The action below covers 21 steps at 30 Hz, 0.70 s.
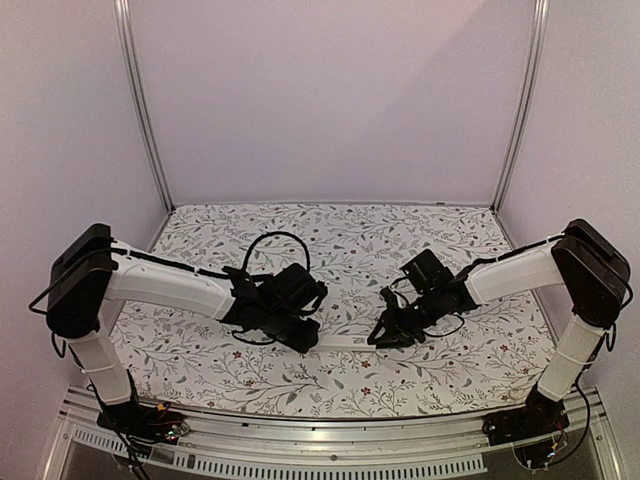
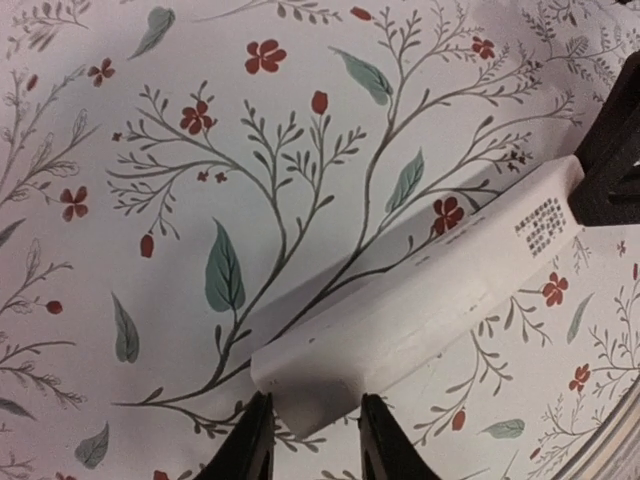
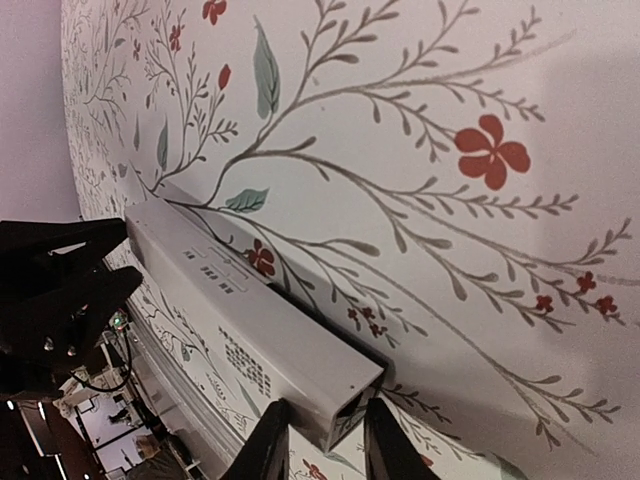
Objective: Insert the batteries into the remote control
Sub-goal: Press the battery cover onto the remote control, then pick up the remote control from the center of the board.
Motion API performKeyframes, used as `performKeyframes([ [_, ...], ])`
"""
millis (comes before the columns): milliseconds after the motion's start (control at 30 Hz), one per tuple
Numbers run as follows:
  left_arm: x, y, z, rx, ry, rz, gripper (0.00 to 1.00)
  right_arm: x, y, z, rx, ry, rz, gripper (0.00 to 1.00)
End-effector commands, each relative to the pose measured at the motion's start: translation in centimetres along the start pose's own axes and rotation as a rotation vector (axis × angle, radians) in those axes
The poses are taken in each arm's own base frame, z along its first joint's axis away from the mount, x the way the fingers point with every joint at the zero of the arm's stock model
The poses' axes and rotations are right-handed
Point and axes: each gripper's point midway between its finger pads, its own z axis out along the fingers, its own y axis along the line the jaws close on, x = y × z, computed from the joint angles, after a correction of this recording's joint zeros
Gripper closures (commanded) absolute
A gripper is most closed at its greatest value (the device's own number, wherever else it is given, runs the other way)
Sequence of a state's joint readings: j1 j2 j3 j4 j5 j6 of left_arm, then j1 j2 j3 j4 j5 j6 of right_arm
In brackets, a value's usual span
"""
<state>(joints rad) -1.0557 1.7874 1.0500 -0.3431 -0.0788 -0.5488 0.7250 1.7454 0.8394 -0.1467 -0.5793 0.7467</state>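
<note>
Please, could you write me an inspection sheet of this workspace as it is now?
Surface: floral-patterned table, no spill seen.
Job's things: remote control spans between both grippers; batteries: nothing seen.
Clutter: nothing seen.
Grippers: left gripper opening at one end of the remote control; right gripper opening at the other end.
Cables: black cable loop above the left wrist.
Surroundings: plain walls, metal frame posts.
</note>
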Motion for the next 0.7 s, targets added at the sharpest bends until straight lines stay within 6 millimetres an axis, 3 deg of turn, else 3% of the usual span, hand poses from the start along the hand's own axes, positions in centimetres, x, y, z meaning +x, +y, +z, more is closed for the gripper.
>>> performKeyframes([
  [0,-1.3,-2.5,-1.6,0.108,-0.047,0.066,0.6,-0.5,-1.0,-0.8,0.004,-0.035,0.009,0.7],
  [167,-5.1,-0.4,-4.9,0.05,-0.15,0.123,0.35,-0.9,-0.9,-2.8,0.016,-0.062,-0.011,0.53],
  [267,-6.9,0.1,-6.7,0.001,-0.213,0.187,0.16,-1.7,-0.1,-4.8,0.034,-0.105,-0.067,0.44],
  [400,-9.7,-0.2,-10.5,0.018,-0.39,0.242,0.01,-3.1,1.5,-8.6,0.097,-0.23,-0.205,0.35],
  [533,-12.0,-1.3,-13.6,0.075,-0.576,0.267,0.01,-4.6,2.8,-14.0,0.204,-0.428,-0.367,0.19],
  [600,-11.7,-2.5,-13.2,0.122,-0.545,0.346,0.0,-5.3,3.6,-16.5,0.238,-0.534,-0.426,0.02],
  [667,-10.0,-3.9,-11.6,0.178,-0.41,0.492,0.0,-6.5,3.5,-19.4,0.309,-0.682,-0.425,0.01],
])
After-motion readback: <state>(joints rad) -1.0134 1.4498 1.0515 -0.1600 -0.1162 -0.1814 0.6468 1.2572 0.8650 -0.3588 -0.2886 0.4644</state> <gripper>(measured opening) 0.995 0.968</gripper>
